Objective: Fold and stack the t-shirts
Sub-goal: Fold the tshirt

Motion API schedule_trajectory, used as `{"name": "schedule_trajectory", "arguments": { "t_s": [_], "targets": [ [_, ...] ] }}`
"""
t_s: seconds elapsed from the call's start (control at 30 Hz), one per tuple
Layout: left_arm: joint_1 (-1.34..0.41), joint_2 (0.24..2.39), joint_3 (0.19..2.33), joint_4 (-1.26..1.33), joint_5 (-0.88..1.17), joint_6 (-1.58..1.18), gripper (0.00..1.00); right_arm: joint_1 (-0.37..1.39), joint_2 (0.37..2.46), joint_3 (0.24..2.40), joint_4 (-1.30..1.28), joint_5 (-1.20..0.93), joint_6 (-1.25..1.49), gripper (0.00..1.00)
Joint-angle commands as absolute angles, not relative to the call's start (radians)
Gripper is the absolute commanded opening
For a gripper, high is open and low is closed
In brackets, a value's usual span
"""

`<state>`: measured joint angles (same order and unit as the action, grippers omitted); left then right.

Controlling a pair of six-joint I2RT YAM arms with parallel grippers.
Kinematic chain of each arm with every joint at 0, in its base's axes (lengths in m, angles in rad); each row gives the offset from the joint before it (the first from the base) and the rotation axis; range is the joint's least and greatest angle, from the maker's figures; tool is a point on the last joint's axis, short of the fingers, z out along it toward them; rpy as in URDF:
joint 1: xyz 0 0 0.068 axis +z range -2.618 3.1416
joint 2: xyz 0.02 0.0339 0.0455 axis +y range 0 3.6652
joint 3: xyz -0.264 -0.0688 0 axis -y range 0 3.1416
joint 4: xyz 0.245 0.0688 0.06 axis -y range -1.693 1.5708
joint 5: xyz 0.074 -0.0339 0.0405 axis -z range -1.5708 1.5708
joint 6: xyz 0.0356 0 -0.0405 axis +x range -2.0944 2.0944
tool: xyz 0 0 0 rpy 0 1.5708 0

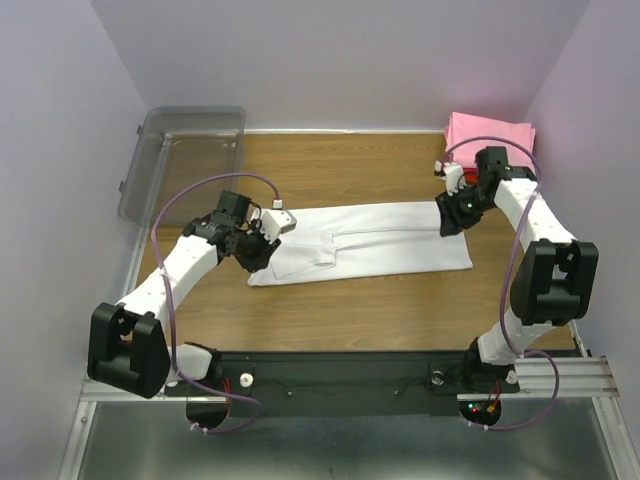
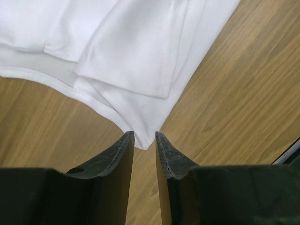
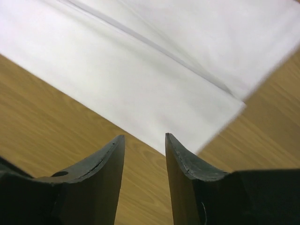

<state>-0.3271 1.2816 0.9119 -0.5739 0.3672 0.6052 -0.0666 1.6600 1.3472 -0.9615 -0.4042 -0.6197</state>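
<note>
White t-shirt (image 1: pixel 380 240) lies folded long on table (image 1: pixel 400 310), left jaws released at its left-end corner, right jaws released beside its right end.

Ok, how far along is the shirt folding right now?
Done: a pink t-shirt lies folded at the far right corner. In hand: the white t-shirt is folded into a long strip, with the left end effector and right end effector open at its two ends. Left to do: folding it shorter and stacking it on the pink one.
</note>
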Motion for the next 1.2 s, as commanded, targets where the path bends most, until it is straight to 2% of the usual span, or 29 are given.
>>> {"name": "schedule_trajectory", "arguments": {
  "t_s": [0.0,0.13,0.37,0.57,0.77,0.93,1.17],
  "targets": [
    [-0.351,1.302,0.930,-0.574,0.437,0.629,0.37,0.060,1.689,1.358,-1.009,-0.664,-0.464,0.44],
    [-0.364,1.385,0.928,-0.537,0.443,0.609,0.37,0.159,1.726,1.313,-0.855,-0.782,-0.289,0.38],
    [-0.377,1.459,0.914,-0.482,0.437,0.574,0.40,0.319,1.784,1.250,-0.547,-0.851,-0.016,0.42],
    [-0.420,1.519,0.930,-0.476,0.439,0.574,0.40,0.379,1.896,1.282,-0.506,-0.827,0.040,0.40],
    [-0.468,1.574,0.910,-0.413,0.298,0.535,0.40,0.379,1.947,1.259,-0.489,-0.787,0.043,0.39],
    [-0.468,1.605,0.917,-0.407,0.272,0.535,0.33,0.379,1.956,1.238,-0.482,-0.753,0.035,0.38],
    [-0.469,1.594,0.940,-0.432,0.275,0.546,0.15,0.379,1.980,1.223,-0.483,-0.730,0.028,0.38]
  ]
}}
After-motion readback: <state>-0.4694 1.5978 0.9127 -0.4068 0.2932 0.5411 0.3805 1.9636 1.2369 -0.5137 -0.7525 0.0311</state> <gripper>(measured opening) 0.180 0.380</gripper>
